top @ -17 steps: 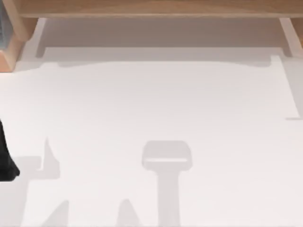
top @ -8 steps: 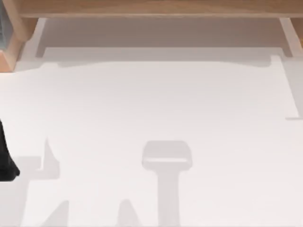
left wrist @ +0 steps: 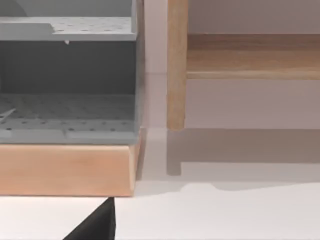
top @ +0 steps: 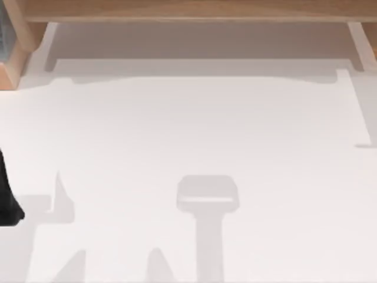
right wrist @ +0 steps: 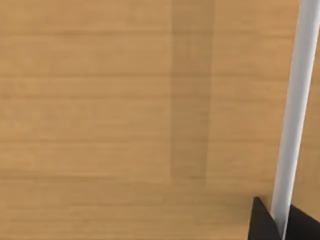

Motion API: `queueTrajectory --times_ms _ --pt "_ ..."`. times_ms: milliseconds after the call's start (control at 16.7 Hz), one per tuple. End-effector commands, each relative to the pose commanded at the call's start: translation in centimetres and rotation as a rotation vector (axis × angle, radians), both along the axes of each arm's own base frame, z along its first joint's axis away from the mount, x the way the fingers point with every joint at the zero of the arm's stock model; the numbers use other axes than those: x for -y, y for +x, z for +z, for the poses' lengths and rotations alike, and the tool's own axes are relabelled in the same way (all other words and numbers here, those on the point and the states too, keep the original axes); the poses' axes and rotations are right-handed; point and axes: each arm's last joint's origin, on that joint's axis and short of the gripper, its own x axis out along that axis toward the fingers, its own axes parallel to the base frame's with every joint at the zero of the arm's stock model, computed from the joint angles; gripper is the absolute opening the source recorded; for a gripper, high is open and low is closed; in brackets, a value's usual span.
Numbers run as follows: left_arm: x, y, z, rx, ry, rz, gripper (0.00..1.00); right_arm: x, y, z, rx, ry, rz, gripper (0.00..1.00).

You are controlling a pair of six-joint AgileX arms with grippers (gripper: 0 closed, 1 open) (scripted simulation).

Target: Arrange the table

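The table [top: 188, 135] is a plain white, smooth top edged by light wooden framing [top: 188, 9] along the far side. At the table's left edge a black part of my left arm [top: 7, 200] pokes in. A black tip of my left gripper [left wrist: 97, 225] shows low in the left wrist view, over the white top. In the right wrist view, black parts of my right gripper [right wrist: 280, 227] stand on either side of a thin white strip [right wrist: 295, 100], with a wooden surface [right wrist: 125, 110] behind.
A grey perforated shelf unit [left wrist: 67, 75] on a wooden base [left wrist: 65, 170] stands at the table's far left corner, beside a wooden post [left wrist: 176, 65]. Grey shadows [top: 207, 200] lie across the near half of the top.
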Motion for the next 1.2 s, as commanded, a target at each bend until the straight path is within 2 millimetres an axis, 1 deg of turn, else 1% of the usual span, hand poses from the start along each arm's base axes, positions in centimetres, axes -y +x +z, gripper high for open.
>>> queueTrajectory --times_ms 120,300,420,540,720,840,960,1200 --pt "0.0 0.0 0.0 0.000 0.000 0.000 1.00 0.1 1.3 0.0 0.000 -0.003 0.001 0.00" --pt "0.0 0.0 0.0 0.000 0.000 0.000 1.00 0.2 4.0 0.0 0.003 -0.005 0.000 0.00" --pt "0.0 0.0 0.0 0.000 0.000 0.000 1.00 0.1 5.4 0.0 0.002 -0.002 -0.002 0.00" --pt "0.0 0.0 0.0 0.000 0.000 0.000 1.00 0.1 5.9 0.1 0.002 0.000 -0.002 0.00" --pt "0.0 0.0 0.0 0.000 0.000 0.000 1.00 0.1 5.7 0.1 0.000 0.003 -0.006 0.00" --pt "0.0 0.0 0.0 0.000 0.000 0.000 1.00 0.1 6.1 0.0 -0.002 0.004 -0.003 0.00" --pt "0.0 0.0 0.0 0.000 0.000 0.000 1.00 0.2 7.3 0.0 -0.002 0.003 -0.002 0.00" --pt "0.0 0.0 0.0 0.000 0.000 0.000 1.00 0.3 10.5 0.0 0.000 0.001 -0.005 0.00"
